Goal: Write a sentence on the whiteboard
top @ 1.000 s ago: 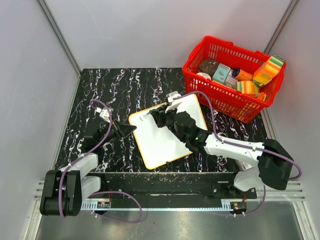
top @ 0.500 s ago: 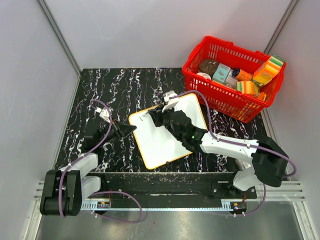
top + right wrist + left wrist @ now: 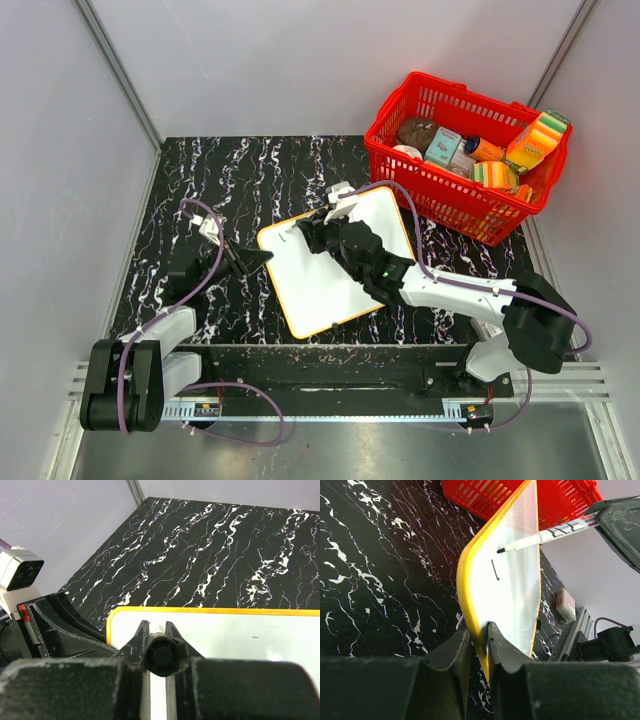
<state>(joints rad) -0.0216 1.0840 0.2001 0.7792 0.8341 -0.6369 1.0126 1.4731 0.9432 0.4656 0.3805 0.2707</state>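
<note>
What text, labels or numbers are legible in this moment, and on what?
No text reads clearly.
On the whiteboard: one short hooked black stroke, not a legible letter.
On the marker: black print along the barrel, too blurred to read.
On packages in the red basket: labels too small to read.

Table [image 3: 260, 170]: black marble-look top, white veining, grey walls on three sides. Whiteboard [image 3: 320, 285]: held tilted above mid-table by the left gripper, toward near edge, turned diagonal to table edges; orange-yellow rim, rounded corners, short black mark [image 3: 496, 570] near its left corner. Red mesh basket [image 3: 450, 205]: sits at far right corner, just beside whiteboard's far corner. Small white block [image 3: 565, 605] with red marking: on table beyond whiteboard's right side; kind unclear.
</note>
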